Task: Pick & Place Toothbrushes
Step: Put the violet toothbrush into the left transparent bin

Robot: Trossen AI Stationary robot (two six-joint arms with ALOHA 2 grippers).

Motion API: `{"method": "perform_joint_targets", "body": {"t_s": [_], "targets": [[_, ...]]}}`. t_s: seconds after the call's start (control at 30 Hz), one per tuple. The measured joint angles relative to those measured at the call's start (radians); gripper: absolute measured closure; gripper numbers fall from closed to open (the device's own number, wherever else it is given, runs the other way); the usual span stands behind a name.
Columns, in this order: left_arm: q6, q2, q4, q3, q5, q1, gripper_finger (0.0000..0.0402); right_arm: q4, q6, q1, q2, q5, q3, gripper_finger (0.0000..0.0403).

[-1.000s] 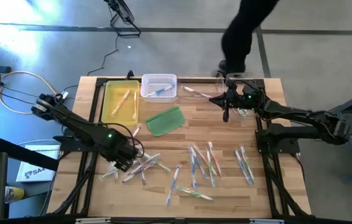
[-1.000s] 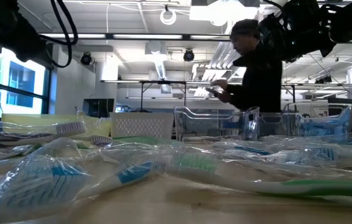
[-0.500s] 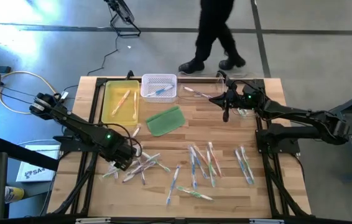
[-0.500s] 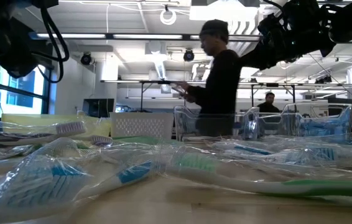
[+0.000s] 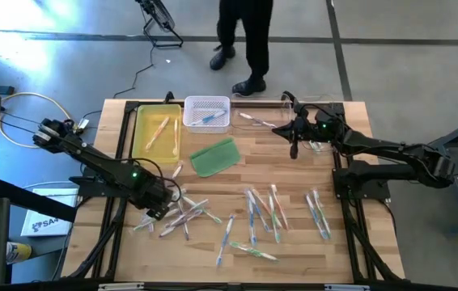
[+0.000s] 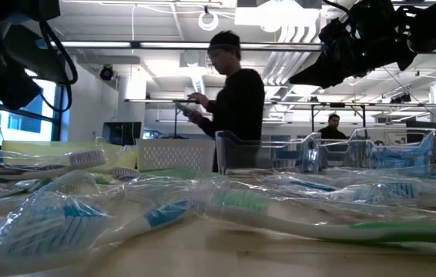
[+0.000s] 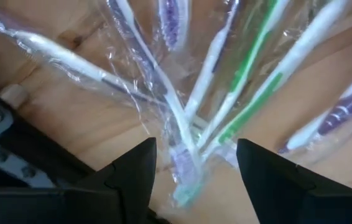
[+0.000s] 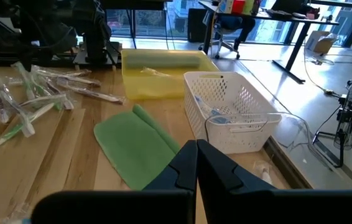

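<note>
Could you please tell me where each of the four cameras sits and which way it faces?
High view: overhead, straight down on the table and both arms.
Low view: at tabletop height, level across wrapped toothbrushes toward a person.
Left wrist view: down between the open left claw onto toothbrushes.
Right wrist view: past the shut right claw toward the white basket.
Shared: the high view also shows that basket.

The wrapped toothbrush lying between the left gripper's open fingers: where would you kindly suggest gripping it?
Probably mid-handle, from straight above: the left gripper already straddles the white-handled toothbrush, whose head end lies between the fingers, crossed by others right there.
</note>
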Motion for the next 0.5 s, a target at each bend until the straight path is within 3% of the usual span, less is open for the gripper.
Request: {"method": "perform_joint_targets", "body": {"t_s": [0.5], "targets": [[-0.033, 0.002, 0.081, -0.074, -0.007, 0.000, 0.0183, 0.000, -0.001, 0.000, 0.000, 0.000, 0.000, 0.0401]]}}
